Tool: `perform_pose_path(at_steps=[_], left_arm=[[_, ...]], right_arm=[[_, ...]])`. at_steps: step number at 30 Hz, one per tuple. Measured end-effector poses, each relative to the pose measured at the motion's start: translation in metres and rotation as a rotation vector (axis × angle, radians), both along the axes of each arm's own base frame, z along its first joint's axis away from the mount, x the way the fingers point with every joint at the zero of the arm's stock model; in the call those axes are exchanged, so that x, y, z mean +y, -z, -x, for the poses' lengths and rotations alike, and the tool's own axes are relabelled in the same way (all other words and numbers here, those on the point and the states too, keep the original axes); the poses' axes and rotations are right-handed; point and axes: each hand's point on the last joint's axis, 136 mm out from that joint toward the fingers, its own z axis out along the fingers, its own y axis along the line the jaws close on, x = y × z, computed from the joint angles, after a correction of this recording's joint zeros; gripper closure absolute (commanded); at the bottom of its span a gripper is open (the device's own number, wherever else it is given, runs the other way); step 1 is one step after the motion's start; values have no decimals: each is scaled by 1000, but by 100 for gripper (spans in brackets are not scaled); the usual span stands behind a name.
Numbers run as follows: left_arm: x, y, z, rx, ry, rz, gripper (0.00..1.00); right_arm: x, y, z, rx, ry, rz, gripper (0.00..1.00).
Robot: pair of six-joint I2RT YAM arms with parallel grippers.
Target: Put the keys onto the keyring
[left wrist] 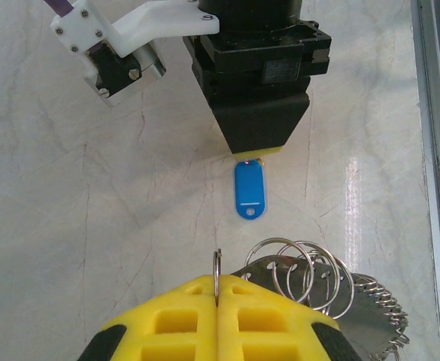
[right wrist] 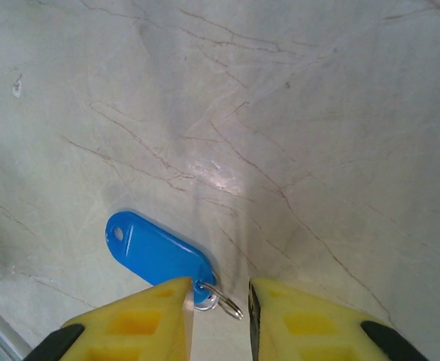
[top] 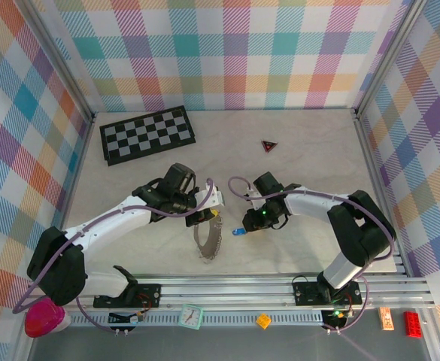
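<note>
The left gripper, a pair of yellow ribbed fingers, is pressed fully closed. A thin wire loop of the large silvery, beaded-edge keyring is pinched upright in the seam between them, and the rest of the keyring hangs off to the right of these fingers.

The right gripper stands narrowly parted with its tips down near the pale marbled tabletop, and it grips nothing that I can make out.

The small blue plastic oblong key tag lies flat on the tabletop. It is just ahead and to the left of the right fingers, and straight ahead of the left ones. Its long axis slants toward the right gripper's gap, with the punched-hole end farthest from it. Its tiny wire split ring lies inside that gap, so the right arm is plainly the nearer one.

I can read no brand, label or lettering on the blue key tag.
</note>
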Motion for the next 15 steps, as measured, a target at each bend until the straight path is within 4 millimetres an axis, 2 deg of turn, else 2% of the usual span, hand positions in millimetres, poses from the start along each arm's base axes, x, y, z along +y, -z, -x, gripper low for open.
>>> perform_pose_path(at_steps=[15], left_arm=[[0,0,0,0,0,0,100]], right_arm=[[0,2,4,21,-15,0,82]])
